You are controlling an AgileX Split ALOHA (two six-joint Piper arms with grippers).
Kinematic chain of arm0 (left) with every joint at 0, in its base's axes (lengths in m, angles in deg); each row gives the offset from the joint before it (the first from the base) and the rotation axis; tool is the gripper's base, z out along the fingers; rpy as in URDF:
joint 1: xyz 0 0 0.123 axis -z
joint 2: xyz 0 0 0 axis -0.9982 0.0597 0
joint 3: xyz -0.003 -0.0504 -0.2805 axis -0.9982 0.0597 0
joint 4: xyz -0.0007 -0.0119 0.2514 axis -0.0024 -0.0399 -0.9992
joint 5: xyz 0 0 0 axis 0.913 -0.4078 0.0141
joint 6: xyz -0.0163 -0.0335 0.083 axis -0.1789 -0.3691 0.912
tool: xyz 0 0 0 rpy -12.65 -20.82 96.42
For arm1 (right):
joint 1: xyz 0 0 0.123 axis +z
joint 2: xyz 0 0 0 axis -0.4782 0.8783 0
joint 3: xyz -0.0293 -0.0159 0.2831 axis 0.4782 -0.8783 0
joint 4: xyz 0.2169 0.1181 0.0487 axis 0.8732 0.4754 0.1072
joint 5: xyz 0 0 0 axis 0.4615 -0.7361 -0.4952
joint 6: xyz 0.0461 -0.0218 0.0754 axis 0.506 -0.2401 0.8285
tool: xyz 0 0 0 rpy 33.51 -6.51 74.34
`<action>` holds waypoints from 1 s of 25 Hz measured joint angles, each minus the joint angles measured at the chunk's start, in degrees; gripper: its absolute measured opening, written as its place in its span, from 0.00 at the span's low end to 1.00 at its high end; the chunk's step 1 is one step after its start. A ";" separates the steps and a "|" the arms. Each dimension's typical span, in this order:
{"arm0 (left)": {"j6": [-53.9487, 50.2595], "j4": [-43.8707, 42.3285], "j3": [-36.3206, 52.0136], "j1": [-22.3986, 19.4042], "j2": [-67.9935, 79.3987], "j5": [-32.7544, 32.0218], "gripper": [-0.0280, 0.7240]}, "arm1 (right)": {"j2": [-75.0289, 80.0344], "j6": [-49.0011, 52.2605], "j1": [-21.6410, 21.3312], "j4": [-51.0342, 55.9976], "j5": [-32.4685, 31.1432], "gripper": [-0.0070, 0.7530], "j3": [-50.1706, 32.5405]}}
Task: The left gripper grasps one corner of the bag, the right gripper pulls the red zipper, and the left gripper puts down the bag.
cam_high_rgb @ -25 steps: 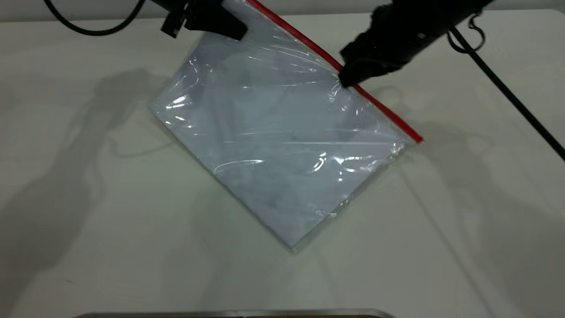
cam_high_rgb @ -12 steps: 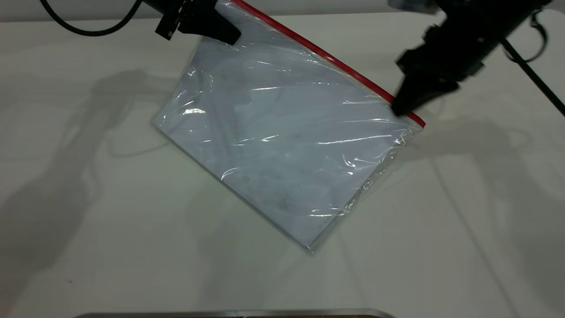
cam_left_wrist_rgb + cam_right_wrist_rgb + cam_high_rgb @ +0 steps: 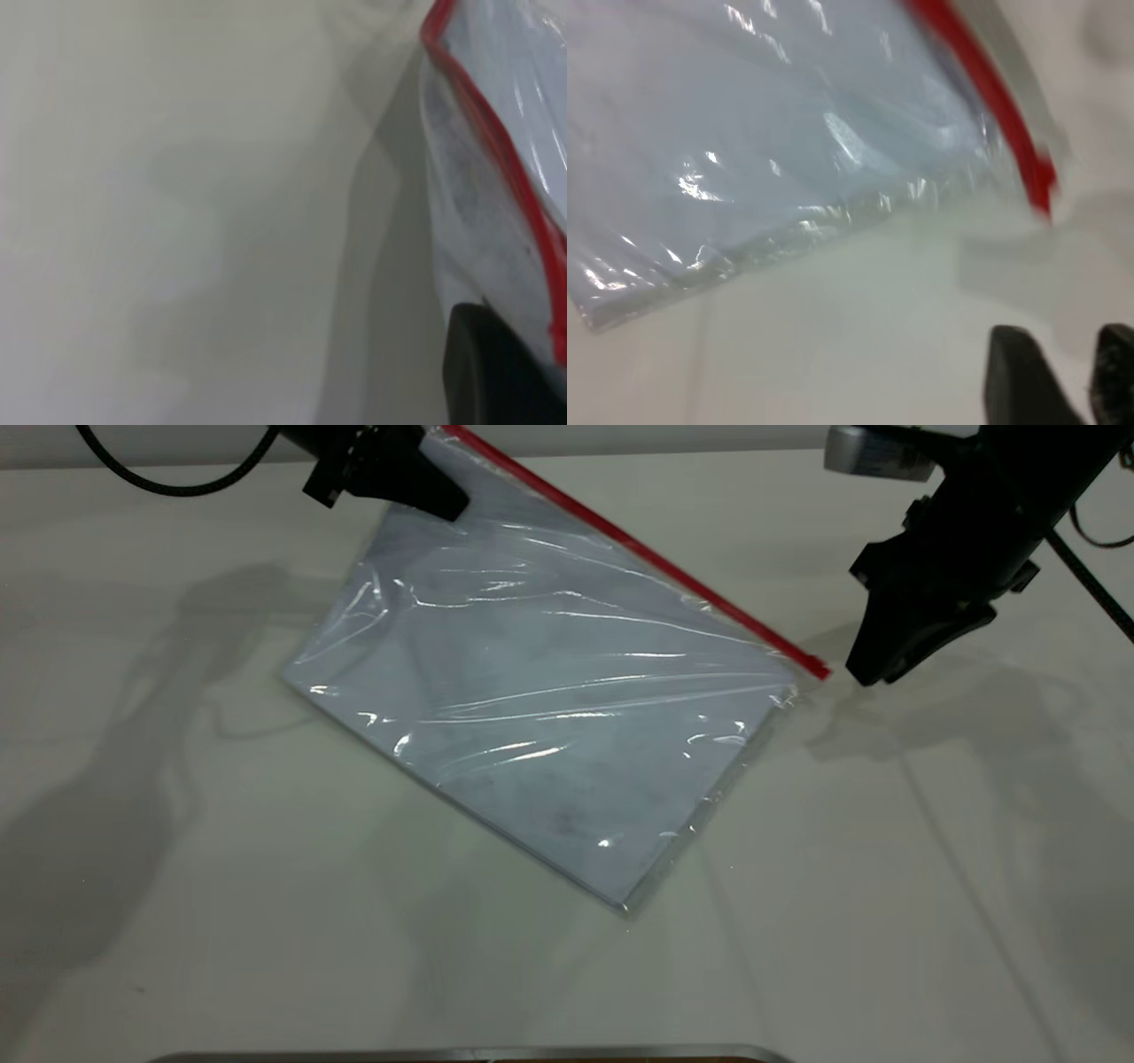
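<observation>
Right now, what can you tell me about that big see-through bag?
The bag is a large, flat, clear plastic pouch, crinkly and shiny, with a white smudged sheet inside. A thin red zipper runs along its far long edge. The left end effector holds it at one top corner, so that end is lifted while the lower part rests on the white table. The right end effector hangs just past the zipper's other end, apart from it.

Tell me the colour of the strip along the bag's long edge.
Red. The zipper strip runs along the clear bag; the exterior view shows it best.
</observation>
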 joint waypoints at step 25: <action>-55.38 -23.48 0.00 -0.20 -16.22 12.94 0.85 | -19.46 7.61 -0.04 -17.51 -8.36 0.78 23.54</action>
